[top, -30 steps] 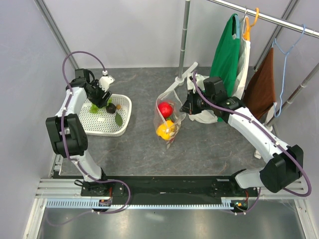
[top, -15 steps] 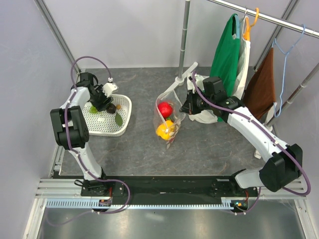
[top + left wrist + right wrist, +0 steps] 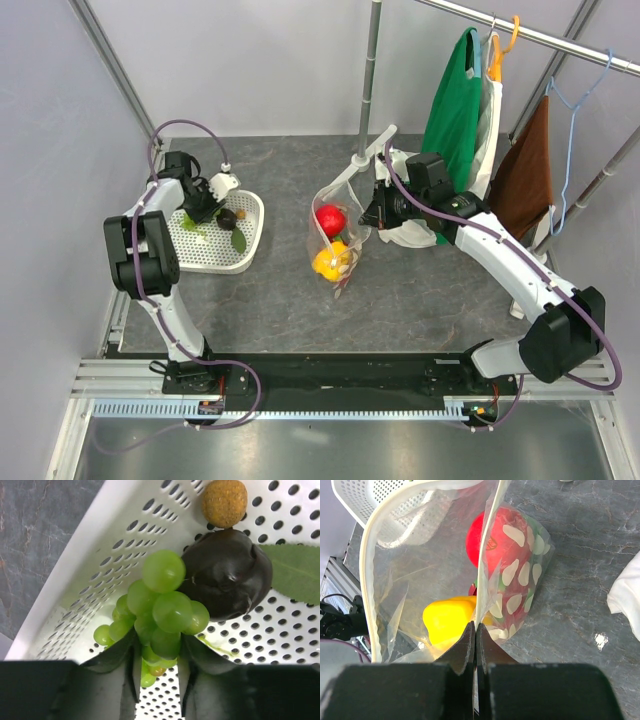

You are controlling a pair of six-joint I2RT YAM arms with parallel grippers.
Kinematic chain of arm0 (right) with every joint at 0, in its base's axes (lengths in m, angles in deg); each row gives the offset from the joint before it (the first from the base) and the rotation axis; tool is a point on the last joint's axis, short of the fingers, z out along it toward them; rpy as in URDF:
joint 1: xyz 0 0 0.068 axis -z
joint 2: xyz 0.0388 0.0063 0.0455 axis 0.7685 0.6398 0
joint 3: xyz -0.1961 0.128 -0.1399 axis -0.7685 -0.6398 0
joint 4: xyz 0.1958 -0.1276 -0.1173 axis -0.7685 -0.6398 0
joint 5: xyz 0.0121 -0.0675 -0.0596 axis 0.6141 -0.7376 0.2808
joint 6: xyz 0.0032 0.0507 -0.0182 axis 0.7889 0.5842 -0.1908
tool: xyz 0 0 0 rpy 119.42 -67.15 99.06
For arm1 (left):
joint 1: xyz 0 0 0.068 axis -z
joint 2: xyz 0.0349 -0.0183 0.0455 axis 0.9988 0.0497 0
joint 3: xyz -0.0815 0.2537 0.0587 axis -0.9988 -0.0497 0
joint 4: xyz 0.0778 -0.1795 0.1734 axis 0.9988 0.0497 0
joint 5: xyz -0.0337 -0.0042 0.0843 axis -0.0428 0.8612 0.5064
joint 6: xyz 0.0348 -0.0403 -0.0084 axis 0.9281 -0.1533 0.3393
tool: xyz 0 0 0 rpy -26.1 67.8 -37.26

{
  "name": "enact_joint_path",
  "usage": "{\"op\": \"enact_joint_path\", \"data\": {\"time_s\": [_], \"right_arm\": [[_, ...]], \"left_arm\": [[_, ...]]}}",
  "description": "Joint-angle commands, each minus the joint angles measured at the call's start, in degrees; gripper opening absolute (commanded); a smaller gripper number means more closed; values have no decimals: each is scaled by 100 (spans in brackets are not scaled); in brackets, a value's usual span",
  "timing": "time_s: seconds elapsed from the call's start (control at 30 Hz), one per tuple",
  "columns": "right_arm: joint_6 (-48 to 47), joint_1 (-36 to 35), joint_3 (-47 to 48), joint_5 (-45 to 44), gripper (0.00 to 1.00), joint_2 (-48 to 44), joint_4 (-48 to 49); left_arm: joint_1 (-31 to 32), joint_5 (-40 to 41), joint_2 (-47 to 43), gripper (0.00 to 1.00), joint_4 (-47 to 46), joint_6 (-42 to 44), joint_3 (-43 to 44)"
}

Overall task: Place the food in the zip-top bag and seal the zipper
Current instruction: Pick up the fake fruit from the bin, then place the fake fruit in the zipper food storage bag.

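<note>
Left gripper (image 3: 159, 642) has lowered around green bunch (image 3: 165, 605) (in basket (image 3: 125, 540)).

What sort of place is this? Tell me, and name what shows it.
Likely a robotics lab test cell, not a home: two arms bolted to a metal rail at a grey tabletop, plain partition walls, a clothes rack with hangers, and toy grapes in a perforated basket.
</note>
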State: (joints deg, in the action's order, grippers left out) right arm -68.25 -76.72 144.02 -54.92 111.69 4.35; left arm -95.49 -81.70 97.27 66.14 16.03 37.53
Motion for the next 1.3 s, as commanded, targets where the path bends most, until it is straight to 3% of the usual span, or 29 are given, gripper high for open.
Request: {"op": "enact_joint_path", "data": {"time_s": [0.0, 0.23, 0.57, 0.73, 0.83, 1.0, 1.17, 1.27], "right_arm": [[-11, -13, 258, 82, 0, 4, 46], [-11, -13, 258, 108, 0, -23, 46], [-11, -13, 223, 108, 0, -93, 46], [15, -13, 232, 125, 0, -84, 81], [50, -13, 258, 126, 0, -49, 81], [94, -4, 285, 134, 0, -31, 107], [164, -13, 285, 143, 0, -75, 177], [235, -4, 250, 161, 0, -110, 221]], "left_arm": [[-36, -33, -164, 27, -30, -404, -69], [-106, -77, -867, 4, 127, -817, -8], [-212, -375, -1535, 2, 1023, -1292, 844], [-142, -1797, -2018, 2, 1857, -2055, 1940], [243, -2633, -2264, 2, 2166, -2723, 2681], [1658, -3284, -2529, 2, 2036, -4085, 3244], [2774, -3601, -2485, 2, 1491, -5412, 3158], [3249, -3672, -2476, 2, 973, -5721, 2719]]}}
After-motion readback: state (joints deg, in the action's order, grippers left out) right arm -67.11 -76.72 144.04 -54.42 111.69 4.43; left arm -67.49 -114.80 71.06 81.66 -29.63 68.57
